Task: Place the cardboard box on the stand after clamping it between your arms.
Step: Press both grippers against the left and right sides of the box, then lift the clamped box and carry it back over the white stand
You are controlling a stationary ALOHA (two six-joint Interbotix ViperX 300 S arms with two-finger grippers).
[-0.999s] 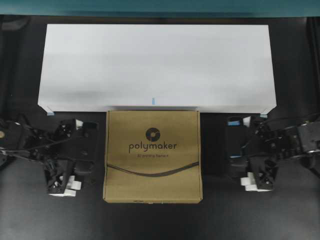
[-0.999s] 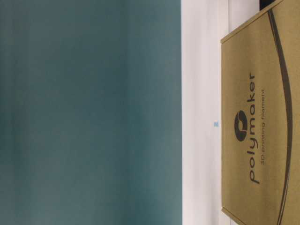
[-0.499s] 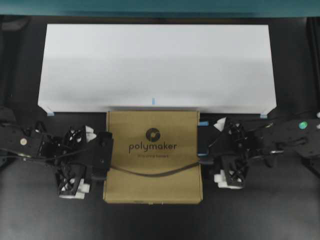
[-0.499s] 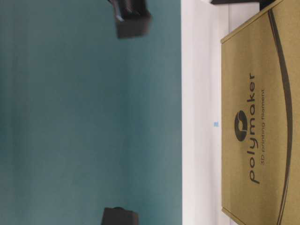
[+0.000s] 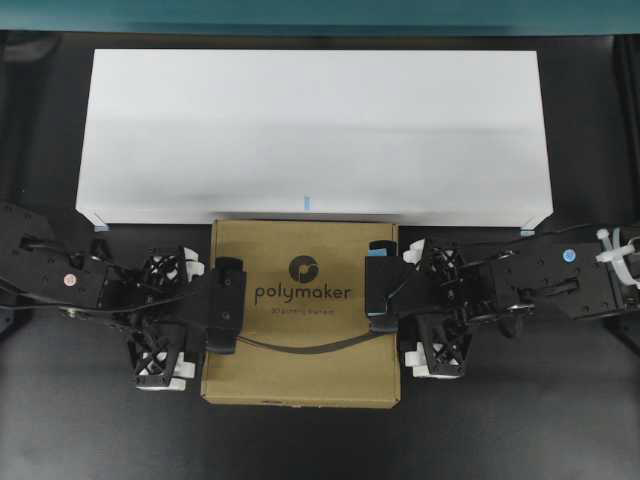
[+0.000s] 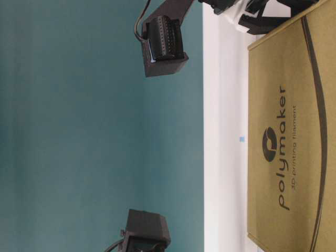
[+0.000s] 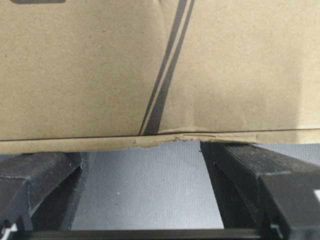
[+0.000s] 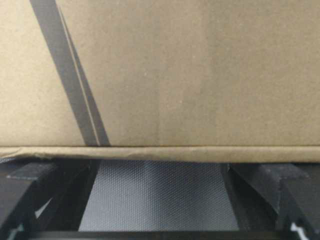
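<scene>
The brown cardboard box (image 5: pixel 300 350) printed "polymaker" lies flat on the dark table, its far edge against the front of the white stand (image 5: pixel 310 120). The arms press in from both sides. My left gripper (image 5: pixel 210 318) meets the box's left side and my right gripper (image 5: pixel 396 308) its right side; a flat black pad on each overlaps the box's margin. In the left wrist view, the open left gripper (image 7: pixel 145 150) has its fingertips at the box (image 7: pixel 100 70) edge, bare mat between them. The right gripper (image 8: pixel 160 165) stands likewise against the box (image 8: pixel 200 75).
The stand (image 6: pixel 226 105) is much wider than the box (image 6: pixel 294 157) and fills the back of the table up to a teal wall (image 5: pixel 320 12). Black arm parts (image 6: pixel 164 46) hang in the table-level view. Dark mat (image 5: pixel 300 445) lies in front of the box.
Both arms have swung inward from the table's sides to the box's left and right edges. The box has shifted very slightly. Both grippers stayed open.
</scene>
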